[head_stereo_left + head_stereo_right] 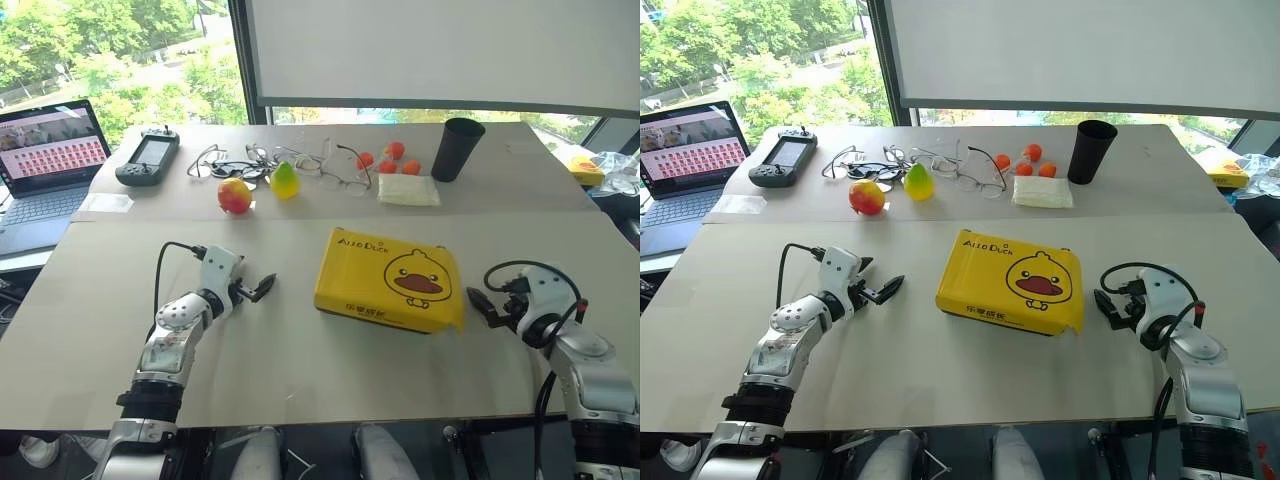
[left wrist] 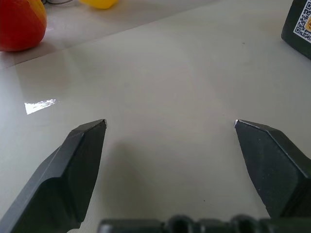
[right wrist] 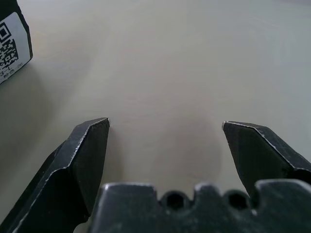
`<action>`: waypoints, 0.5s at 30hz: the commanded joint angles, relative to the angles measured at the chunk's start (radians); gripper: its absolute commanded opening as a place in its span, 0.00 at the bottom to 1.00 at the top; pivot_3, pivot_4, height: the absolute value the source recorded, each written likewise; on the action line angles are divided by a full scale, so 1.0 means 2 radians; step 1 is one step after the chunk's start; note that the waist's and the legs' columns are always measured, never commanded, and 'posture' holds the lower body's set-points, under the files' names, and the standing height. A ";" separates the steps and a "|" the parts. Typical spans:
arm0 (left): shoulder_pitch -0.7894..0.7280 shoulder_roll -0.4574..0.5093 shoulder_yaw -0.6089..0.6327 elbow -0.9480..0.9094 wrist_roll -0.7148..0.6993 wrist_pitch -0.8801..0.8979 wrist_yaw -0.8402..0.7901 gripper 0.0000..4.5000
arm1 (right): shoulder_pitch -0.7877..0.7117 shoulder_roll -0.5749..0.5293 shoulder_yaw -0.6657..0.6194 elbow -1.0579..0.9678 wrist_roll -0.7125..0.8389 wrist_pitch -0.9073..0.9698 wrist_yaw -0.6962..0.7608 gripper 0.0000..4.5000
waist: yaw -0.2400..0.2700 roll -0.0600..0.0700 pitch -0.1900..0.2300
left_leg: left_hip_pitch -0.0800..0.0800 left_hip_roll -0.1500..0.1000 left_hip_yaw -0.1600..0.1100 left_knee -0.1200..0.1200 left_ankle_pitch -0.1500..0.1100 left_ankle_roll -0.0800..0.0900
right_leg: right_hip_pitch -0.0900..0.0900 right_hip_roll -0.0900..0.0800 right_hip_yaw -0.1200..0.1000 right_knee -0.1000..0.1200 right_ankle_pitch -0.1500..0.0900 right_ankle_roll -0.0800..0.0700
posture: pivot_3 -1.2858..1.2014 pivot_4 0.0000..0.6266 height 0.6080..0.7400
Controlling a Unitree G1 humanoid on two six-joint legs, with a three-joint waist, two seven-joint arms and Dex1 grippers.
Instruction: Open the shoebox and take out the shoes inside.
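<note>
1. The shoebox (image 1: 392,279) is found lying flat on the near table (image 1: 150,400), its yellow duck lid still seated and closed; no part of the task is judged to be done.
2. The shoes cannot be seen and are presumed to be inside; the lid remains to be lifted and the shoes taken out.
3. The left gripper (image 1: 262,289) is held low over the table to the box's left, pointed toward it but well apart from it. Its jaws are spread wide, with bare table between them, and nothing is grasped or touched.
4. The right gripper (image 1: 480,305) is placed just beside the box's right end, apart from it. Its jaws are likewise spread wide and empty.
5. On the far table, an apple (image 1: 234,195), spectacles (image 1: 340,170) and a black cup (image 1: 457,148) are left untouched.
</note>
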 commanded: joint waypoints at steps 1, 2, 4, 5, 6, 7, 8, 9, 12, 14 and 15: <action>-0.010 0.007 0.015 0.003 -0.005 -0.009 0.002 1.00 | -0.001 -0.014 -0.022 -0.006 0.002 -0.018 -0.002 0.98 | 0.000 0.000 0.000 | 0.000 0.000 0.000 0.000 0.000 0.000 | 0.000 0.000 0.000 0.000 0.000 0.000 | 0.52 0.24 0.87; -0.026 0.009 0.026 0.017 -0.010 -0.010 0.007 0.95 | -0.004 -0.022 -0.038 -0.004 0.005 -0.022 -0.005 1.00 | 0.000 0.000 0.000 | 0.000 0.000 0.000 0.000 0.000 0.000 | 0.000 0.000 0.000 0.000 0.000 0.000 | 0.52 0.24 0.87; -0.052 0.013 0.037 0.042 -0.014 -0.012 0.009 0.86 | -0.007 -0.038 -0.058 -0.003 0.004 -0.023 -0.009 0.94 | 0.001 0.000 0.000 | 0.000 0.000 0.000 0.000 0.000 0.000 | 0.000 0.000 0.000 0.000 0.000 0.000 | 0.52 0.24 0.87; -0.062 0.014 0.035 0.053 -0.011 -0.019 0.006 0.79 | -0.005 -0.045 -0.059 -0.006 0.002 -0.020 -0.006 0.88 | 0.002 0.000 0.000 | -0.001 0.000 0.000 0.000 0.000 0.000 | -0.001 0.000 0.000 0.000 0.000 0.000 | 0.52 0.24 0.87; -0.070 0.013 0.033 0.063 -0.008 -0.026 0.002 0.70 | -0.002 -0.051 -0.059 -0.010 0.001 -0.017 -0.003 0.85 | 0.002 0.000 0.000 | 0.000 0.000 0.000 0.001 0.000 0.000 | 0.000 0.000 0.000 0.000 0.000 0.001 | 0.52 0.24 0.87; -0.085 0.010 0.027 0.076 -0.005 -0.033 -0.003 0.60 | 0.003 -0.059 -0.062 -0.018 -0.001 -0.010 -0.004 0.75 | 0.002 0.000 0.000 | 0.000 0.000 0.000 0.001 0.000 0.000 | 0.000 0.000 0.000 0.000 -0.001 0.001 | 0.52 0.24 0.87; -0.098 0.006 0.021 0.087 -0.002 -0.040 -0.009 0.50 | 0.009 -0.067 -0.064 -0.026 -0.003 -0.003 -0.003 0.66 | 0.003 0.000 0.000 | 0.000 0.000 0.000 0.001 0.000 0.000 | 0.000 0.000 0.000 0.000 -0.001 0.002 | 0.52 0.24 0.87; -0.109 0.003 0.013 0.099 0.003 -0.046 -0.016 0.43 | 0.016 -0.073 -0.065 -0.034 -0.005 0.003 -0.002 0.60 | 0.004 0.000 0.000 | 0.000 0.000 0.000 0.000 0.000 0.000 | 0.000 0.000 0.000 -0.001 -0.001 0.002 | 0.52 0.24 0.87; -0.137 -0.008 -0.013 0.125 0.018 -0.065 -0.034 0.18 | 0.034 -0.084 -0.068 -0.061 -0.003 0.023 0.001 0.38 | 0.004 0.000 0.000 | -0.001 0.000 0.000 0.000 0.000 0.001 | 0.000 0.000 0.000 -0.002 -0.001 0.002 | 0.52 0.24 0.87; -0.152 -0.014 -0.036 0.142 0.032 -0.078 -0.049 0.01 | 0.042 -0.087 -0.069 -0.079 0.005 0.041 0.008 0.22 | 0.003 0.000 0.000 | -0.002 0.000 0.000 0.000 -0.001 0.001 | 0.000 0.000 0.000 -0.002 0.000 0.001 | 0.52 0.24 0.87; -0.156 -0.015 -0.047 0.146 0.039 -0.082 -0.057 0.00 | 0.047 -0.088 -0.066 -0.089 0.009 0.049 0.013 0.14 | 0.002 0.000 0.000 | -0.002 0.000 0.000 0.000 -0.001 0.001 | 0.000 0.000 0.000 -0.003 0.000 0.001 | 0.52 0.24 0.87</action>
